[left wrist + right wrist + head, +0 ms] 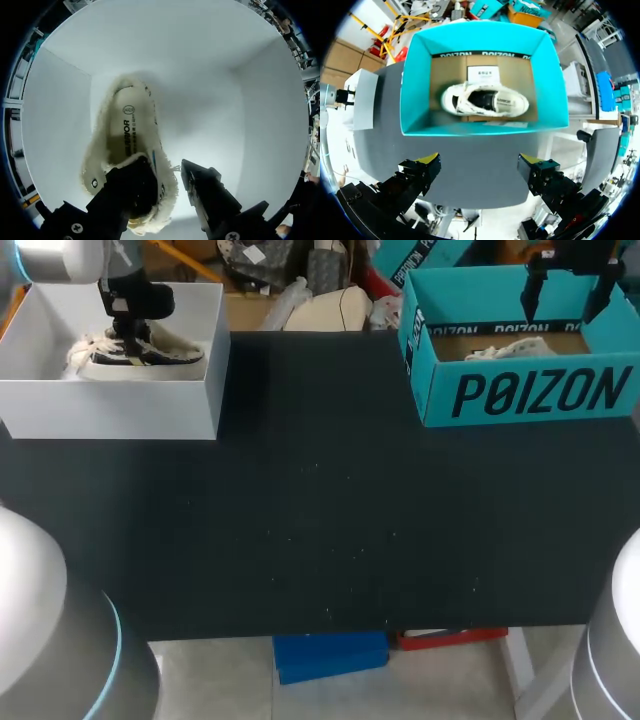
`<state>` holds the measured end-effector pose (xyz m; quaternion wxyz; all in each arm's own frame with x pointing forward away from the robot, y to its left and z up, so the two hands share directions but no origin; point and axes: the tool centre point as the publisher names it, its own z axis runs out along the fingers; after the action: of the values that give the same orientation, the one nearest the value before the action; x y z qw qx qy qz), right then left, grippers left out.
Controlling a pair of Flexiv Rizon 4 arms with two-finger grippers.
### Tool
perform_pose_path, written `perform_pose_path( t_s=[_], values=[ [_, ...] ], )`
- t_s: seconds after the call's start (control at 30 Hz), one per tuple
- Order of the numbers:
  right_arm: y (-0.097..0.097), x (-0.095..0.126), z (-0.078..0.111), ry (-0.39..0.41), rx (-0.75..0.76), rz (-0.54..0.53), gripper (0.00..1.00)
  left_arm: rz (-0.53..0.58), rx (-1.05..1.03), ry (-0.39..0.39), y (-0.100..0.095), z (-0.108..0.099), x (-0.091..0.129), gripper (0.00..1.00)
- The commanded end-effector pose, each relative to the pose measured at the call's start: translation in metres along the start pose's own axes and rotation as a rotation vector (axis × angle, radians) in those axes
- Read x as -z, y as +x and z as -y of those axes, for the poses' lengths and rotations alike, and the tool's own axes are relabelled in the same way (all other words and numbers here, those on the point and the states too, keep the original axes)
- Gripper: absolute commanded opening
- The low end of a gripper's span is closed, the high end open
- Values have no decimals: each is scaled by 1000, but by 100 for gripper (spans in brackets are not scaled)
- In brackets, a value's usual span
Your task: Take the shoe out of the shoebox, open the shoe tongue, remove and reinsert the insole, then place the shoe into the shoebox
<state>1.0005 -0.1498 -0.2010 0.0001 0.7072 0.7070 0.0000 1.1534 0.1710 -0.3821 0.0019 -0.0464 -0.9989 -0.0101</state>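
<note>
Left fingers (131,192) are moderately apart. One is down over the front of the fleece-lined shoe (125,135), the other just beside its side wall. We see no squeeze, so we count them as not gripping.

That shoe lies flat on the floor of the white box (200,75), with its insole seated in the footbed ahead of the fingers.

Right fingers (422,175) are spread wide and empty, hanging above the teal shoebox (415,90). The white shoe (485,100) sits upright on the box floor, ahead of and well apart from them.

The dark surface (320,520) between the boxes holds no shoe and no loose insole.

Progress, our judgement:
- Both shoes are boxed, so this is either the very start or the very end.
- We cannot tell from here whether the tongue and insole steps are done.
- The left arm looks set for a pick-up or a let-go.
- If this is the start, everything is left: lift out, open the tongue, pull and refit the insole, re-box.
</note>
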Motion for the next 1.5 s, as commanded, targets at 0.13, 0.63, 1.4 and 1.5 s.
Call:
perform_pose_path(
  t_s=[0.13,0.63,1.4,1.5],
  values=[
    [0,0,0,0,0,0,100,34,-18,-9,-5,0,-17,43],
    [0,0,0,0,0,0,100,46,-15,-20,3,1,-22,0],
    [0,0,0,0,0,0,100,328,57,-125,60,25,159,0],
    [0,0,0,0,0,0,100,404,104,-148,79,44,201,0]
  ],
)
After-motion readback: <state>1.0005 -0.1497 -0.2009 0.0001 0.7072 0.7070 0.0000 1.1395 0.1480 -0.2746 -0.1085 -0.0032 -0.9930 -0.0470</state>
